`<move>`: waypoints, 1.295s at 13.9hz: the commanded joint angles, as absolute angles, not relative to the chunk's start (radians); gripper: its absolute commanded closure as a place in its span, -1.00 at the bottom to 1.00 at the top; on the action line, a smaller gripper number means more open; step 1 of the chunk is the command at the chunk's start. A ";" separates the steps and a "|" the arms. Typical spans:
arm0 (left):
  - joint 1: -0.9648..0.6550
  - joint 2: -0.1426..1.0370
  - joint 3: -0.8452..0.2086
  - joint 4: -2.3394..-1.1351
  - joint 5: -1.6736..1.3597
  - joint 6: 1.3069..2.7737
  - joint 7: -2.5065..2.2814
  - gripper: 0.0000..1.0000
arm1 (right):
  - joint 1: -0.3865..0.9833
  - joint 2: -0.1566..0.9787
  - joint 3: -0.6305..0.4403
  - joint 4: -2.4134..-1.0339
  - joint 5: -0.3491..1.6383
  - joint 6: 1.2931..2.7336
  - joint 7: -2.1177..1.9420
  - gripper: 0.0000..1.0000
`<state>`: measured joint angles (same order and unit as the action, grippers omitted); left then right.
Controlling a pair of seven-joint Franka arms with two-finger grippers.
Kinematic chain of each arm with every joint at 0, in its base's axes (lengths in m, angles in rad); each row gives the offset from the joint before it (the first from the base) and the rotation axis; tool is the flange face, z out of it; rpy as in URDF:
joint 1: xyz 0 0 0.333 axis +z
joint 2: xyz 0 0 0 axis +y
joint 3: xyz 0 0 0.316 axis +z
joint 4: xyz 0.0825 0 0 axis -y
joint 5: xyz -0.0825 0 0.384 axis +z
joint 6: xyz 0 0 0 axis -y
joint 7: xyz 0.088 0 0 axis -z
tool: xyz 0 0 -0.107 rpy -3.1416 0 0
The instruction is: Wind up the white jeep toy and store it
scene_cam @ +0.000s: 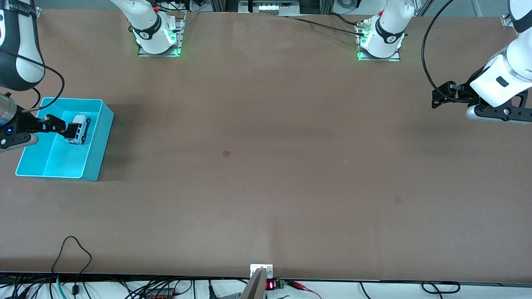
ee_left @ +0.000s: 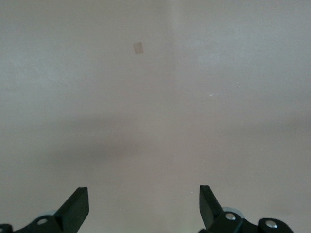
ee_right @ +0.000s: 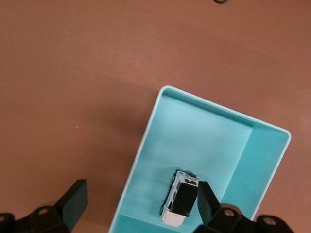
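A: Where's the jeep point(scene_cam: 78, 129)?

B: Lying in the bin point(scene_cam: 96, 149), at the right arm's end of the table. The right gripper point(scene_cam: 68, 131) hangs over the bin, fingers spread wide, both tips well above the jeep.

A: And the left gripper point(scene_cam: 434, 98)?

B: Waiting over bare table point(scene_cam: 266, 166) at its own end, fingers apart, holding nothing.
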<state>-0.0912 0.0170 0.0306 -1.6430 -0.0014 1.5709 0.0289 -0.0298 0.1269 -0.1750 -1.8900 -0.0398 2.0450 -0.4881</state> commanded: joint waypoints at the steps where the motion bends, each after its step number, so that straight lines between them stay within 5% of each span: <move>1: -0.097 0.008 0.031 -1.629 0.003 1.551 0.023 -1.00 | 0.032 0.106 -0.178 -1.838 -0.034 1.950 -0.382 -1.00; 7: -0.097 0.008 0.032 -1.629 0.003 1.549 0.023 -1.00 | 0.121 0.017 -0.176 -1.822 -0.018 1.887 -0.214 -1.00; 10: -0.097 0.008 0.031 -1.629 0.003 1.549 0.023 -1.00 | 0.058 -0.030 -0.069 -1.821 -0.015 1.819 -0.115 -1.00; 18: -0.097 0.008 0.026 -1.615 0.003 1.542 0.023 -1.00 | 0.064 -0.121 -0.031 -1.810 0.026 1.732 -0.012 -1.00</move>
<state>-0.0914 0.0166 0.0265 -1.6411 -0.0014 1.5655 0.0289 0.0807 -0.0948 -0.0535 -1.8172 0.0089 1.7676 -0.0371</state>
